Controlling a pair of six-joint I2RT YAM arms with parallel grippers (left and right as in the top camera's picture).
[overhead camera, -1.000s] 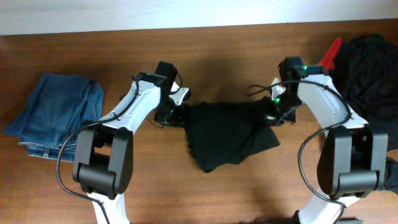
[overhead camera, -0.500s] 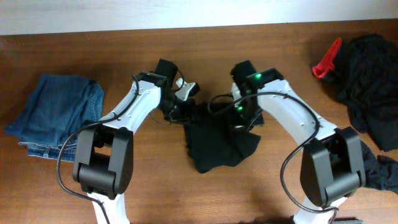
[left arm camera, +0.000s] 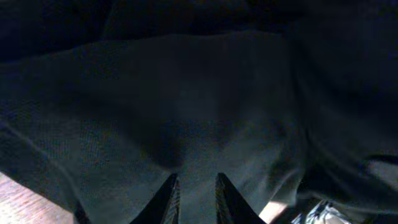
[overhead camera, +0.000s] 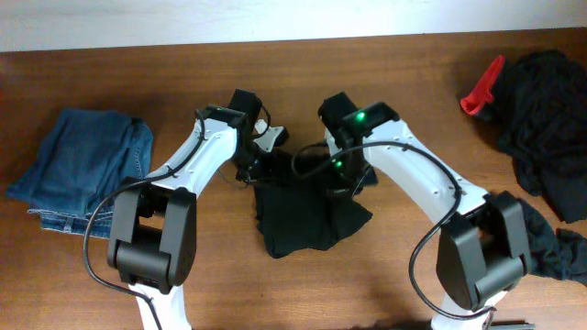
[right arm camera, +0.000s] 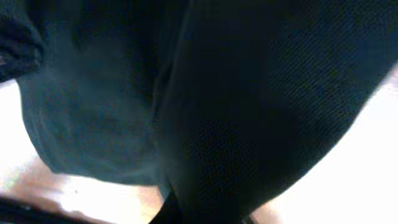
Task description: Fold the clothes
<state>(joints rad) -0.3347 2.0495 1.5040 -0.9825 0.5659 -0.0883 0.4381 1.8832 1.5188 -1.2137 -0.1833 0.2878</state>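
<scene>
A crumpled black garment (overhead camera: 303, 218) lies mid-table, gathered narrow between both arms. My left gripper (overhead camera: 260, 168) is at its upper left corner; in the left wrist view the two dark fingertips (left arm camera: 169, 198) stand a little apart with the black cloth (left arm camera: 186, 112) beyond them. My right gripper (overhead camera: 342, 180) is at the garment's upper right, close to the left one. In the right wrist view black fabric (right arm camera: 249, 112) fills the frame and hangs from the jaws, hiding the fingers almost wholly.
Folded blue jeans (overhead camera: 87, 170) lie at the far left. A heap of black clothes (overhead camera: 548, 115) with a red item (overhead camera: 483, 84) sits at the far right, and more dark cloth (overhead camera: 561, 252) lies by the right arm's base.
My right gripper has swept left across the table with the garment's right edge, folding it over. The garment is narrower now. The left gripper has stayed put.
</scene>
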